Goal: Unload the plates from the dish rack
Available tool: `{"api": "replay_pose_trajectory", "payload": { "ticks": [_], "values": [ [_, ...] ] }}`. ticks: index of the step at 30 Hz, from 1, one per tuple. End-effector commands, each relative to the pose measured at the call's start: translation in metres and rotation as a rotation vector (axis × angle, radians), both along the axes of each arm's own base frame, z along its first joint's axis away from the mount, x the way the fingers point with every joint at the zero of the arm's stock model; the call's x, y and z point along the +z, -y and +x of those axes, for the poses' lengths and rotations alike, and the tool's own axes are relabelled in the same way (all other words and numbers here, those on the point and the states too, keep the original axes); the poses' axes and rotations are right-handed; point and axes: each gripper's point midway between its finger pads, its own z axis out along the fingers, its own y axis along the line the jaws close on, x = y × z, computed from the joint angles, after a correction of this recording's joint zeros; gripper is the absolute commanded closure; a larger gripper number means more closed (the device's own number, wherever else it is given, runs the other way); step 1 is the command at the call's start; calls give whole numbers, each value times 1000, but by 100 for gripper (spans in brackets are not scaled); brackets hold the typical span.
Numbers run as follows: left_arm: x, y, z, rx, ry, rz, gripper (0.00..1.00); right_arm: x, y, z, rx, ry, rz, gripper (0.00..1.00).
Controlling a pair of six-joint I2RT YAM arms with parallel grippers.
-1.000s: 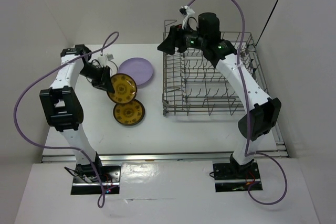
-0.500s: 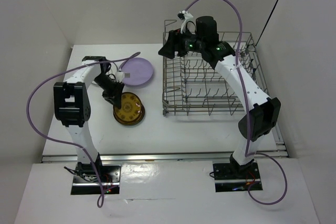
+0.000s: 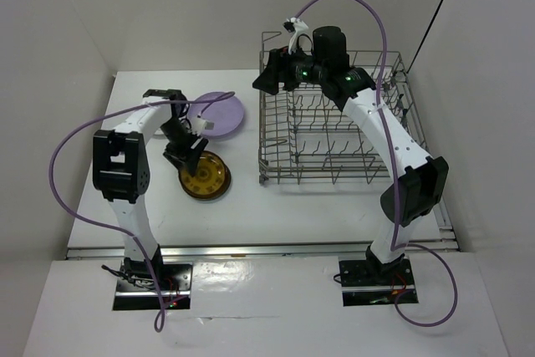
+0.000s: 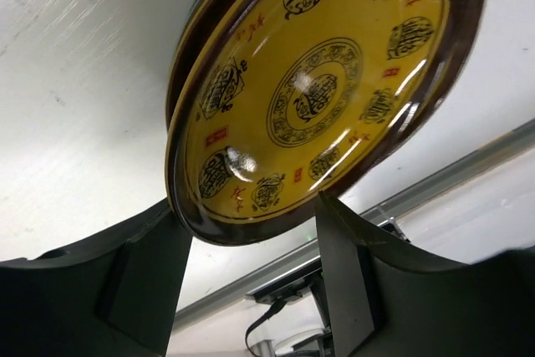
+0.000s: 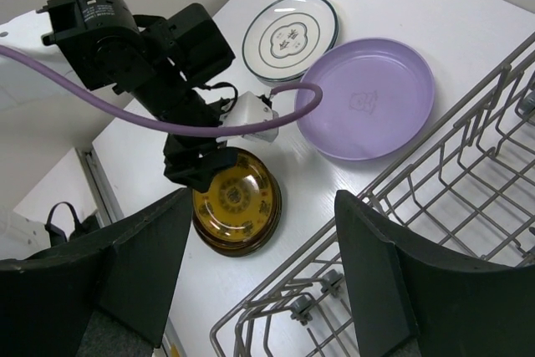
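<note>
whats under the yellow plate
A second plate, stacked beneath the yellow plate; only its dark rim shows at one side. Its face is covered, so its pattern cannot be told.

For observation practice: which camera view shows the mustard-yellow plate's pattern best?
Left wrist: the mustard-yellow plate fills the frame, motifs sharp. Top external and right wrist show it small, partly behind the left hand.

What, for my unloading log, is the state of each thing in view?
Mustard plates: stacked on the table.
Lavender plate: flat on the table, empty.
White plate: flat on the table.
Dish rack: no plates visible inside.
Left gripper: open, at the stack's rim.
Right gripper: open, empty.
</note>
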Motion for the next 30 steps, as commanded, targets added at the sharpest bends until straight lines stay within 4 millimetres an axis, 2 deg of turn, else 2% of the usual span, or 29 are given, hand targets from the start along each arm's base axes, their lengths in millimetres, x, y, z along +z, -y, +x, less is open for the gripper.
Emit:
{"api": "replay_pose_trajectory", "payload": {
  "ticks": [1,6,13,15,17,18,24,30],
  "values": [
    [13,-13,5,5,44,106,29,26,4,-10,0,67,19,24],
    [1,-11,-2,-62,27,211,29,30,4,-11,0,75,23,24],
    [3,-5,2,-73,49,220,25,28,3,-9,0,65,19,24],
    [-7,-8,-5,-80,20,254,25,28,3,-9,0,65,19,24],
    [-16,-11,-2,-81,28,271,25,28,3,-9,0,65,19,24],
    [-19,-10,-4,-80,22,263,25,32,4,-11,0,73,23,24],
    [-35,0,-14,-78,-30,202,25,26,7,-13,-9,58,12,24],
    [-34,13,-16,-61,-42,135,25,34,10,-16,-18,76,18,24]
  ]
}}
